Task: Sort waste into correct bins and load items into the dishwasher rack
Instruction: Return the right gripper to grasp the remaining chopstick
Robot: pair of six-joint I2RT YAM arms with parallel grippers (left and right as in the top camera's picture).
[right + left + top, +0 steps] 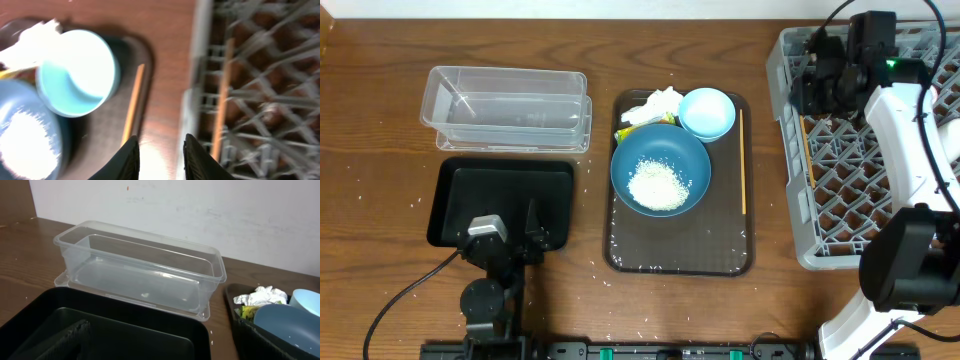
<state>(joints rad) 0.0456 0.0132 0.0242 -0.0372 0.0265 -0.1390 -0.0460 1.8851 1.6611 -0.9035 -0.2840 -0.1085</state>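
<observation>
- Left claw (508, 228) spread wide, empty, over black tray (455, 195).
- Brown tray (620, 250): rice (655, 183) in big bowl (695, 165), napkin (660, 103), wrapper (623, 133), small bowl (708, 112), one chopstick (742, 160), all unsorted.
- Right claw (159, 157) slightly apart, empty, over rack (788, 190); second chopstick (222, 100) already in it.

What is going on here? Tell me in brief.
The right claw hovers open and empty over an edge of the large grey plastic lattice rack, where one thin wooden chopstick lies. The second chopstick lies on the dark brown serving tray beside the large dark-blue bowl holding white rice, the small light-blue bowl, the crumpled white paper napkin and the yellow-green wrapper. The left claw hangs open above the shallow black plastic tray; the clear plastic container is empty.
</observation>
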